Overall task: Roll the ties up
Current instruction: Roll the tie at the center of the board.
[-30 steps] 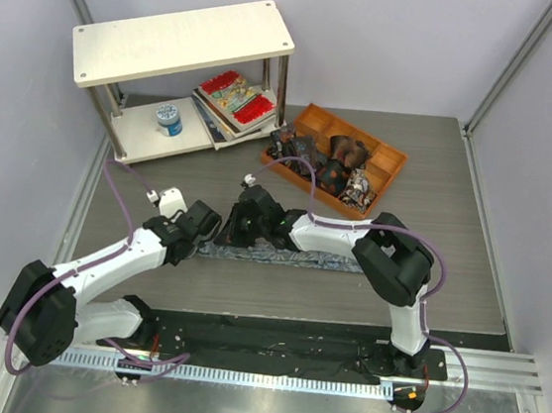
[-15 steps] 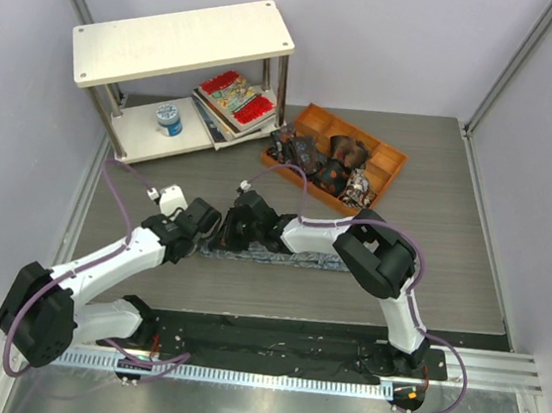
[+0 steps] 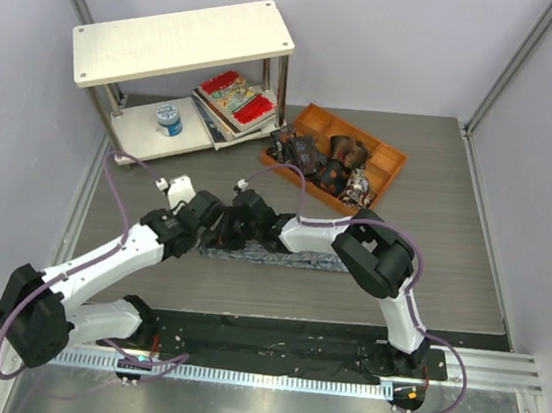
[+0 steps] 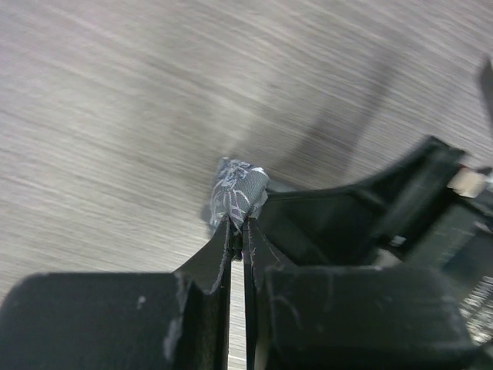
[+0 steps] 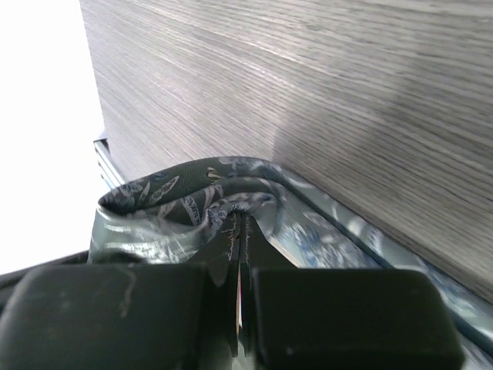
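Observation:
One long grey-blue tie lies flat across the middle of the table, its left end gathered up between my two grippers. My left gripper is shut on that bunched end; in the left wrist view the speckled fabric sticks out past the fingertips of the left gripper. My right gripper sits right beside it. In the right wrist view the right gripper is shut on a fold of the tie. Small dark rolled ties sit in the orange tray.
The orange tray stands at the back right. A white two-level shelf stands at the back left, with red-patterned books and a blue-and-white round tin on its lower level. Grey walls close in both sides.
My left gripper has shifted right and back, closer to the right gripper. The right arm's elbow has swung left, and the flat stretch of tie has grown slightly shorter.

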Tool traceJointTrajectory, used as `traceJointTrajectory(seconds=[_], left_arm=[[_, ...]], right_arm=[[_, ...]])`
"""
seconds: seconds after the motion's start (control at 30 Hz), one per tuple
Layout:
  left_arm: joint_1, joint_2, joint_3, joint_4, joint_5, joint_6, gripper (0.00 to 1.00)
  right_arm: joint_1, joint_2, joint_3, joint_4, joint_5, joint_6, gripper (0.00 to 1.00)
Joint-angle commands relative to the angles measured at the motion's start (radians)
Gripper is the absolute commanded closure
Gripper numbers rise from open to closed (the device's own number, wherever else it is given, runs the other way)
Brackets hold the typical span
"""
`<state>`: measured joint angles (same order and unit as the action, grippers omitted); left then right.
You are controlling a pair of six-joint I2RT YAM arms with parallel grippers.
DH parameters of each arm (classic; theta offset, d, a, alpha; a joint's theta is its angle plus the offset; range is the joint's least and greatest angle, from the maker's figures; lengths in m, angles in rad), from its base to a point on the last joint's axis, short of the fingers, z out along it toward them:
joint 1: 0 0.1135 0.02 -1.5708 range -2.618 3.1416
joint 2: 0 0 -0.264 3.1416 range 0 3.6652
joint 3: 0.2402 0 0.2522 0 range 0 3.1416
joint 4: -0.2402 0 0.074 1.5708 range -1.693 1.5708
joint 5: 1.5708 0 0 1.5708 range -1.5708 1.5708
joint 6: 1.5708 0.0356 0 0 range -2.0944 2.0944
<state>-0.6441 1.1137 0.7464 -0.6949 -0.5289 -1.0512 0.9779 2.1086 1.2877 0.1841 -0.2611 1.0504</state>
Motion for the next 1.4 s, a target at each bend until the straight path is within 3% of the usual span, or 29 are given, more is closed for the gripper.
traceJointTrajectory(seconds=[0.0, 0.57, 1.03, 1.23, 1.37], left_arm=[[-0.046, 0.047, 0.07, 0.011, 0.003, 0.02, 1.0], [-0.15, 0.179, 0.059, 0.066, -0.045, -0.059, 1.0], [-0.183, 0.265, 0.068, 0.144, -0.056, -0.064, 0.95], [-0.206, 0.287, 0.084, 0.163, -0.063, -0.056, 0.79], [-0.209, 0.265, 0.085, 0.163, -0.059, -0.047, 0.63]], right_arm=[[0.001, -0.012, 0.024, 0.071, -0.023, 0.013, 0.99], [-0.08, -0.136, -0.182, 0.153, -0.069, 0.056, 0.99], [-0.152, -0.363, -0.303, -0.063, 0.029, -0.024, 0.99], [-0.179, -0.414, -0.341, -0.083, 0.046, -0.036, 0.99], [-0.183, -0.421, -0.343, -0.087, 0.052, -0.043, 0.99]])
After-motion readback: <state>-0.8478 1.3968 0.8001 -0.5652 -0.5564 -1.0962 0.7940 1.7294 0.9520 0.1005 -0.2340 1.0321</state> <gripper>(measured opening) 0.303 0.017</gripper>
